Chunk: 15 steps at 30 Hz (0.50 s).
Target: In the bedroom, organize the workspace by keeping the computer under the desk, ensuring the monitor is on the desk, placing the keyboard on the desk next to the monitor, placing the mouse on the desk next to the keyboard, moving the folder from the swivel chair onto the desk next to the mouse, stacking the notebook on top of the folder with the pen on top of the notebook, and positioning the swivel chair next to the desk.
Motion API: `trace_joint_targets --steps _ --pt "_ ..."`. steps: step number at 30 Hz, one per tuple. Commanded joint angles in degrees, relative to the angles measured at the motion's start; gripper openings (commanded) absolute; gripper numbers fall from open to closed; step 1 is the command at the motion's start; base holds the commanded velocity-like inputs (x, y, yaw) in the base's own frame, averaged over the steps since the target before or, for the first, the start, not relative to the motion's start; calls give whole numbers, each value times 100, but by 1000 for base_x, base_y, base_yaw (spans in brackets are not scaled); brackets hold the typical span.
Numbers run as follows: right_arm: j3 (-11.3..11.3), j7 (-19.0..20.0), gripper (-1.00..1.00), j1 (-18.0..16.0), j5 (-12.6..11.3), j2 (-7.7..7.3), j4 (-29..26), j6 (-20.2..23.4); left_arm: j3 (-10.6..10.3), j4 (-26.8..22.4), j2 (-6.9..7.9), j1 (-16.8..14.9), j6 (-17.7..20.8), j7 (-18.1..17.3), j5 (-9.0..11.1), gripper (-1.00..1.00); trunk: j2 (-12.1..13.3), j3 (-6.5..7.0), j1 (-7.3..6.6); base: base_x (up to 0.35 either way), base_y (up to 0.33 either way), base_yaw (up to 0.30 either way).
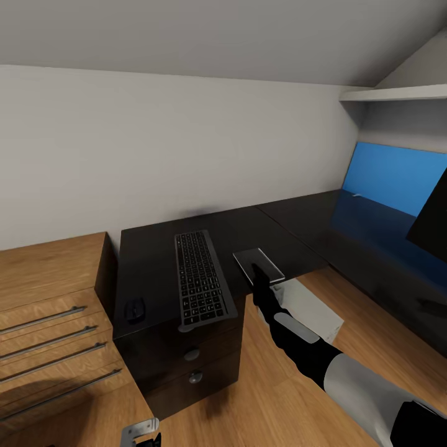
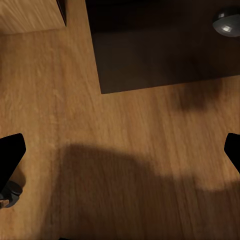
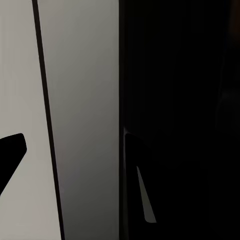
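The desk (image 1: 285,230) ran black along the wall and turned at the corner toward its blue back panel (image 1: 397,174). Left of it stood a wooden dresser (image 1: 49,292). The monitor (image 1: 431,217) showed as a dark slab at the right edge, over the desk's far wing. The computer (image 1: 313,310) sat on the wood floor, partly under the desk edge. The keyboard (image 1: 200,277) lay on the desk above the knobbed drawers (image 1: 192,355), its near end just overhanging the front edge. The notebook (image 1: 257,264) lay flat just right of it, at the desk's edge. The mouse (image 1: 135,309) sat on the desk's near left corner, apart from the keyboard.

The right gripper (image 1: 258,276) reached to the notebook's near edge; whether its fingers had closed on anything I could not tell. The left gripper (image 2: 122,150) hung over the floor, fingers (image 2: 11,155) wide apart and holding nothing, near the desk's drawer base.
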Motion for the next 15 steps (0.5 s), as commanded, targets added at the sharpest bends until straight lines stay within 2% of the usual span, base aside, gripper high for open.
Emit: trace_joint_targets --steps 1,9,15 --pt "44 19 100 -8 -90 -7 0 -37 -20 -15 7 0 19 48 47 100 -2 -5 0 0 0 0" --pt "43 23 100 -6 -92 -14 0 -37 -22 -15 7 0 19 48 44 100 -2 -5 0 -123 0 0" --pt "43 26 100 -6 -93 -16 0 -37 -22 -15 7 0 19 48 40 100 -2 -5 0 -31 0 0"
